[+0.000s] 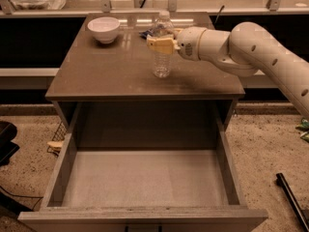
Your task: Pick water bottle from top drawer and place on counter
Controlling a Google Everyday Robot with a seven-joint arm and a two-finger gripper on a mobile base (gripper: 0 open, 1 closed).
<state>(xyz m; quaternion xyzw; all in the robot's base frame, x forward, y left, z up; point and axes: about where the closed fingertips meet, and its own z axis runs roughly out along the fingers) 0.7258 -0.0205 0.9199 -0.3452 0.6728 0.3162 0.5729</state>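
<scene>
One gripper (155,44) around upright water bottle (162,65)

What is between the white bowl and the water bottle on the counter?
A small blue item on the glossy counter between white bowl and water bottle in the camera view. The gripper is opening around the bottle's upper half.

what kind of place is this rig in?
Likely a kitchen-style test area: glossy counter, open top drawer, white bowl. The gripper is opening around the water bottle standing upright on the counter.

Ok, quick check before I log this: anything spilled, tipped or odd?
Nothing stands out. The water bottle stands upright on the counter, with the gripper opening around it; the white bowl is upright and the top drawer is open.
</scene>
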